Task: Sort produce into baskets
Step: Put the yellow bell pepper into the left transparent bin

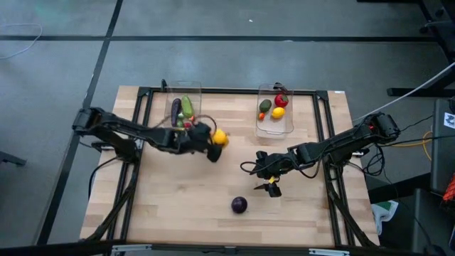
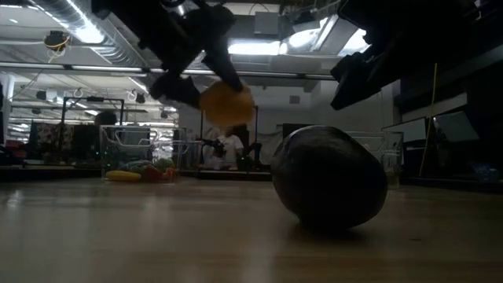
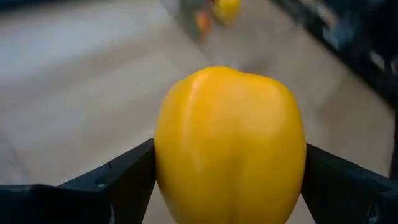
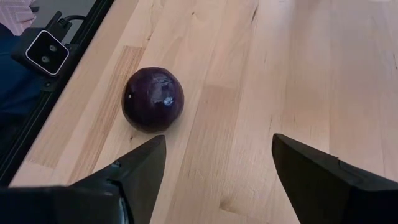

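Observation:
My left gripper [image 1: 216,144] is shut on a yellow pepper [image 1: 220,137], near the left clear basket [image 1: 197,91]. That basket holds a purple eggplant [image 1: 175,109] and a green cucumber [image 1: 187,107]. The right clear basket [image 1: 274,129] holds a red pepper [image 1: 281,100], a green avocado [image 1: 265,106] and a yellow lemon [image 1: 278,112]. A purple round piece [image 1: 239,205] rests on the wood near the front edge. My right gripper [image 1: 272,186] hovers open, up and to the right of it, touching nothing. My left gripper pinches the yellow pepper's two opposite sides [image 3: 163,163] between its two fingers [image 3: 127,180]. It comes slanting down from the table's left. The pepper [image 2: 226,104] is lifted clear of the table.
Black frame rails [image 1: 321,121] run along the table's sides and back. Bare wood lies between the two baskets and across the table's front left. In the right wrist view the purple round piece [image 4: 153,99] lies ahead of the open fingers, near the table's edge rail.

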